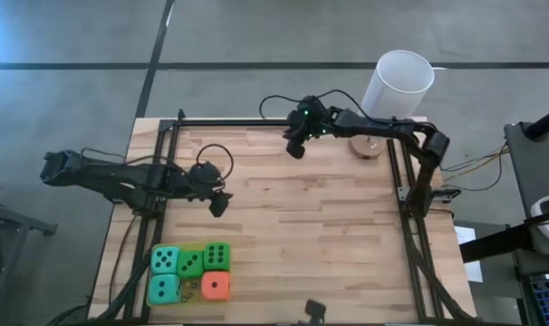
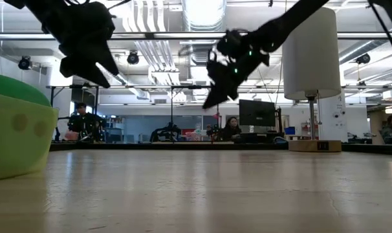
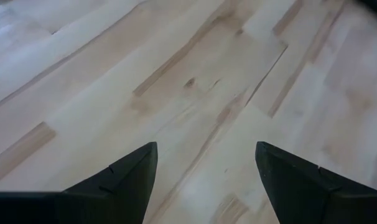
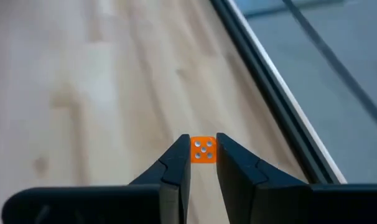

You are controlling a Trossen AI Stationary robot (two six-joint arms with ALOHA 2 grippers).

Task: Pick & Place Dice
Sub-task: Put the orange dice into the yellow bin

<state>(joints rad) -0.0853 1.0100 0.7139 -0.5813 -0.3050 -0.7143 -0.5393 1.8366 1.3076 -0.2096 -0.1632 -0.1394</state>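
Five dice (image 1: 190, 273) clustered at the table's (image 1: 302, 235) near-left edge. Left gripper (image 1: 218, 203) above bare planks, fingers spread, empty. Right gripper (image 1: 297, 145) raised near the far rail, pinching a small orange cube (image 4: 203, 150), apparently a pipped die. White cylinder (image 1: 397, 84) at far-right corner; centre boards open.

Five dice (image 1: 189, 273) clustered at desk (image 1: 293, 226) near edge, left side; cylinder (image 1: 397, 86) at far right corner, beside round base (image 1: 366, 146). Small die (image 4: 203, 150) between right gripper (image 4: 203, 163) fingers above desk.
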